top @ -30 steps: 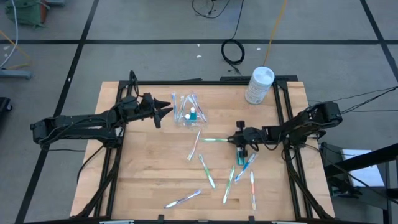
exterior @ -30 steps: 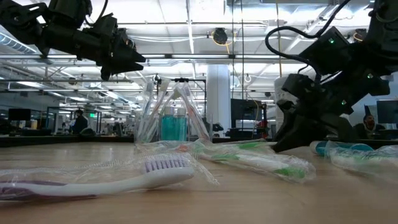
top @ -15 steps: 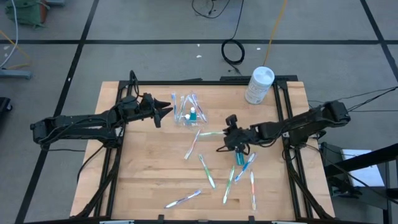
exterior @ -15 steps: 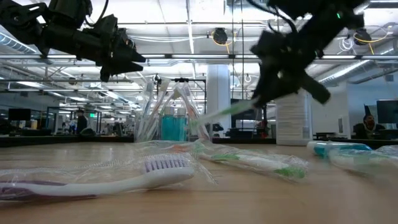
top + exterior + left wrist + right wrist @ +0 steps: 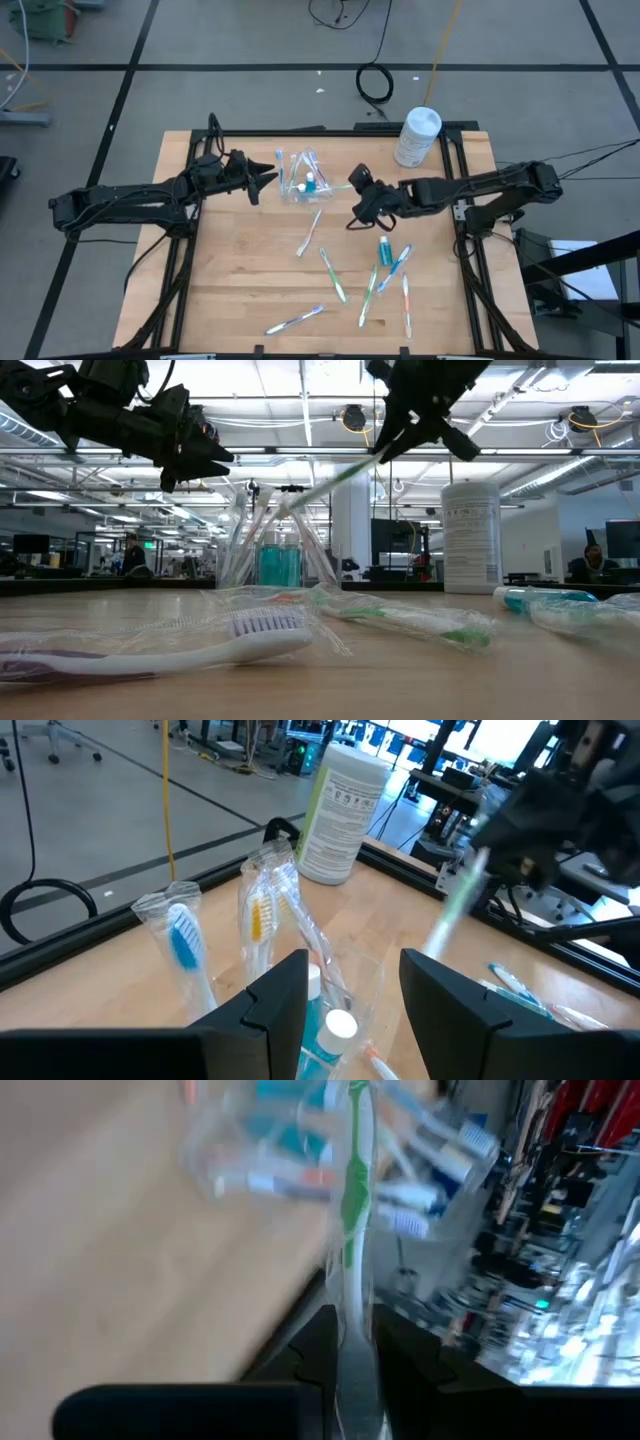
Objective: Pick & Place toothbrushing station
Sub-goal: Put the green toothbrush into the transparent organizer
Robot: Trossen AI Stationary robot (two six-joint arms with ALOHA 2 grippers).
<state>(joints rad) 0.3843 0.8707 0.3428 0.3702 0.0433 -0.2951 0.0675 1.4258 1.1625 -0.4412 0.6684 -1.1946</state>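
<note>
While the right gripper (image 5: 358,190) clamps a green toothbrush (image 5: 354,1200) beside the cup (image 5: 303,189), the left gripper's (image 5: 268,180) fingers stand spread, empty.

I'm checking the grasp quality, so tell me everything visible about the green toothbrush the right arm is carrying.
The green toothbrush is slim, green and white, seemingly sealed in a clear wrapper. The right gripper has its jaws shut on one end, holding it off the table, tilted, its free end pointing toward the clear cup of brushes. It touches nothing else that I can see.
</note>
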